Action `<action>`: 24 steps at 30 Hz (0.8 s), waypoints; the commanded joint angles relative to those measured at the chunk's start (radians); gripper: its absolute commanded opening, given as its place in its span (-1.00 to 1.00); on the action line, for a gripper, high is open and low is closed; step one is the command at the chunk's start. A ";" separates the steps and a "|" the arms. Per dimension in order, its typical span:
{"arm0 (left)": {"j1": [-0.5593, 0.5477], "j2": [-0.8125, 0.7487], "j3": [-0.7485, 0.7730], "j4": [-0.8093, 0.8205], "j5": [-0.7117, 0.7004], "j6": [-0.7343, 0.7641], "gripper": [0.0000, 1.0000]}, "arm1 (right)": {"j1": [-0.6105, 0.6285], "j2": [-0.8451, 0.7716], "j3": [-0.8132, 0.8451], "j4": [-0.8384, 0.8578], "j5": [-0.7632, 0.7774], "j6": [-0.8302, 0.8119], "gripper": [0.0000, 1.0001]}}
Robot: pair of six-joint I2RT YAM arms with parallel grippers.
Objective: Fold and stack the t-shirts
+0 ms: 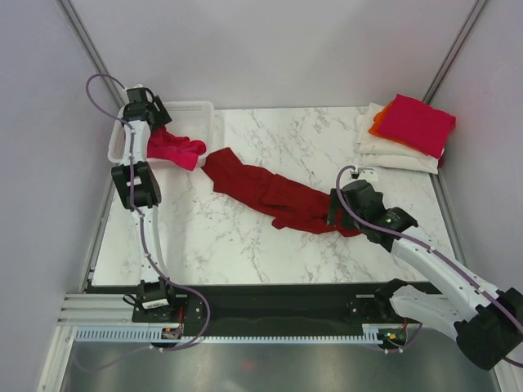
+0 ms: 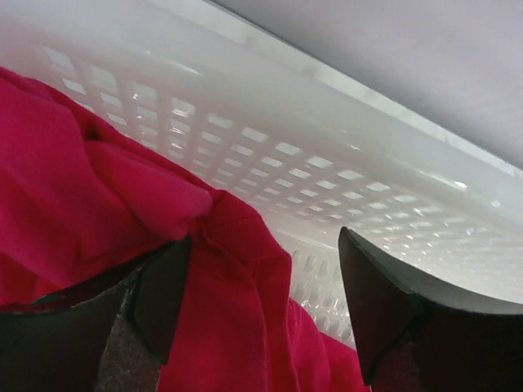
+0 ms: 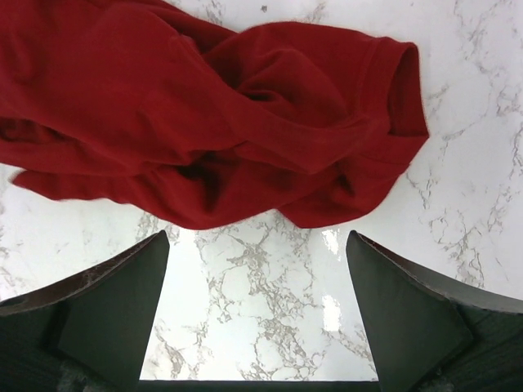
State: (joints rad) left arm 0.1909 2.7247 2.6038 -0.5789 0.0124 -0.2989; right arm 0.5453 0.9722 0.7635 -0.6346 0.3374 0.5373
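Your left pincer (image 2: 261, 282) stands spread inside the basket (image 2: 327, 163), pink shirt (image 2: 82, 188) against one finger. Your right pincer (image 3: 257, 238), spread too, hovers by the red shirt (image 3: 204, 106), on the counter (image 3: 261, 318) right of the basket.

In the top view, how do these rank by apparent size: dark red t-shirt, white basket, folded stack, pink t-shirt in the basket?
1. dark red t-shirt
2. folded stack and white basket: about alike
3. pink t-shirt, partly hidden by the arm
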 commanded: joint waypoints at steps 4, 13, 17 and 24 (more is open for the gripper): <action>0.081 0.010 0.143 0.062 -0.019 -0.048 0.92 | 0.001 0.080 0.031 0.048 -0.011 -0.005 0.96; 0.009 -0.225 0.171 0.053 0.101 -0.063 0.99 | 0.001 0.117 0.046 0.130 -0.070 -0.017 0.96; -0.074 -0.365 0.061 0.034 0.115 -0.042 1.00 | 0.002 0.114 0.046 0.162 -0.126 -0.010 0.96; -0.244 -0.692 -0.513 0.034 0.110 -0.048 0.97 | 0.024 0.050 -0.009 0.190 -0.169 0.024 0.96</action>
State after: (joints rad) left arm -0.0044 2.1376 2.2822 -0.5312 0.0917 -0.3462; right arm 0.5594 1.0737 0.7670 -0.4973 0.2001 0.5377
